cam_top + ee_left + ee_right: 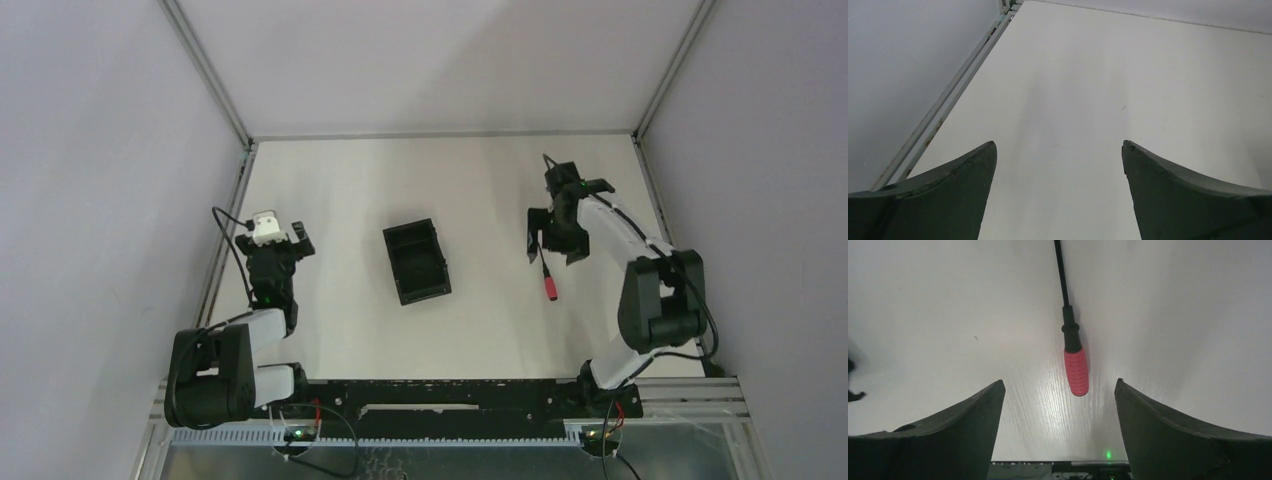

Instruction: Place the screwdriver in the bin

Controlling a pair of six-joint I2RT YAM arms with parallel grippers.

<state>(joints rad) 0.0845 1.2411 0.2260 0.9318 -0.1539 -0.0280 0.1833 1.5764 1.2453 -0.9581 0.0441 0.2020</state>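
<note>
Screwdriver lies flat on the desk, well to the right of the bin and outside it. It is roughly parallel to the bin's long sides, with the red handle at the near end and the black shaft pointing away. Right tool hangs over the screwdriver, jaws spread wide, one finger on either side of the red handle, neither touching it. Left tool sits well to the left of the bin, jaws likewise wide, over bare desk.
</note>
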